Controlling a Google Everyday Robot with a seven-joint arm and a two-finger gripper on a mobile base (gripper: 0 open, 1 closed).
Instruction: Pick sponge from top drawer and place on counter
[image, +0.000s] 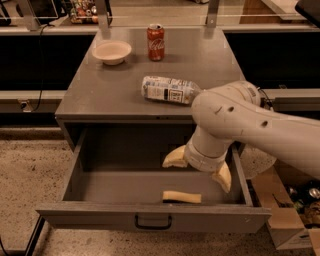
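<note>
The sponge (182, 197) is a small yellow-tan block lying flat on the floor of the open top drawer (150, 217), near its front panel and a little right of centre. My gripper (198, 170) hangs over the drawer just above and behind the sponge, apart from it. Its two tan fingers (174, 158) are spread wide open with nothing between them. The counter (100, 95) is the grey cabinet top behind the drawer.
On the counter lie a water bottle (167, 90) on its side near the front edge, a red soda can (155, 35) and a white bowl (112, 51) at the back. A cardboard box (285, 220) stands on the floor to the right.
</note>
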